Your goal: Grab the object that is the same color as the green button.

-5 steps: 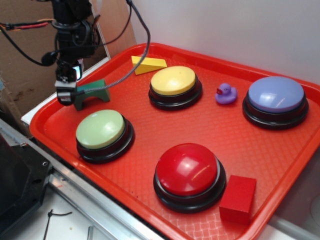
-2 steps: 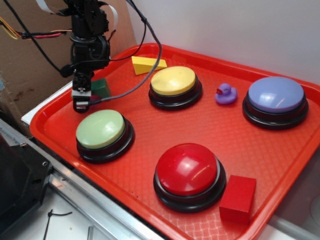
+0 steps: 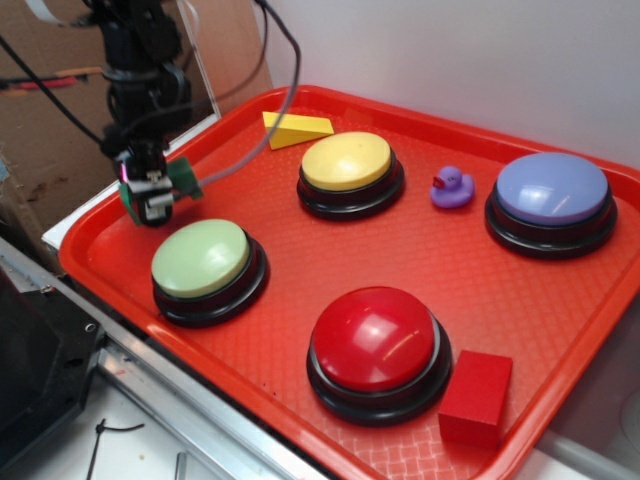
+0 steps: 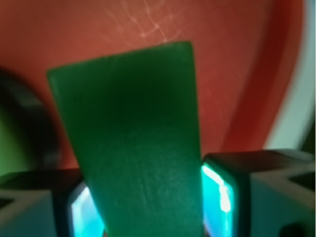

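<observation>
The dark green block (image 3: 184, 178) stands on the tray at its left corner, clamped in my gripper (image 3: 152, 197), which is shut on it. In the wrist view the green block (image 4: 133, 143) fills the middle of the picture, pressed between the two fingers (image 4: 224, 195) at the bottom. The pale green dome button (image 3: 201, 257) on its black base sits on the tray just in front of and below the gripper; its dark rim (image 4: 29, 123) shows at the wrist view's left edge.
On the red tray (image 3: 300, 410) stand a yellow button (image 3: 347, 161), a purple button (image 3: 552, 188) and a red button (image 3: 374, 338). A yellow wedge (image 3: 296, 127), a purple duck (image 3: 452, 187) and a red cube (image 3: 476, 397) lie among them. Cardboard stands behind the arm.
The gripper has closed on the green block; the arm has turned and shifted slightly left and forward with it.
</observation>
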`<control>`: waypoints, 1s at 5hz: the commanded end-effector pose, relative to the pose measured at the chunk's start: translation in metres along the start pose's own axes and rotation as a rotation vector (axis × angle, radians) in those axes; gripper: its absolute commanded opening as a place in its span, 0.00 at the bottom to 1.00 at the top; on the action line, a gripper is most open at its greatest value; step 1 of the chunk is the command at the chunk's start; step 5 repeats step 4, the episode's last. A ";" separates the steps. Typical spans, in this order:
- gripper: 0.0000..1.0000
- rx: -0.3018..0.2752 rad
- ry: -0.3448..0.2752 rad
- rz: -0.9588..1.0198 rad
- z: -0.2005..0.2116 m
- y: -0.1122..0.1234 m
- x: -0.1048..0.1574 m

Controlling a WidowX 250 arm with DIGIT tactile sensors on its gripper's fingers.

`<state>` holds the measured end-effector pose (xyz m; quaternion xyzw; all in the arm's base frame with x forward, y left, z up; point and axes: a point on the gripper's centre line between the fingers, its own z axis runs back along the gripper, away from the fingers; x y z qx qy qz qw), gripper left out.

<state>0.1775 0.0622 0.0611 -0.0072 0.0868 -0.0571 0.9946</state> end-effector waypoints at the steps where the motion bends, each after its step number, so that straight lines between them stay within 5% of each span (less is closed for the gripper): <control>1: 0.00 -0.142 -0.224 0.276 0.103 -0.036 -0.026; 3: 0.00 -0.133 -0.256 0.293 0.201 -0.042 -0.043; 5: 0.00 -0.080 -0.258 0.273 0.207 -0.048 -0.043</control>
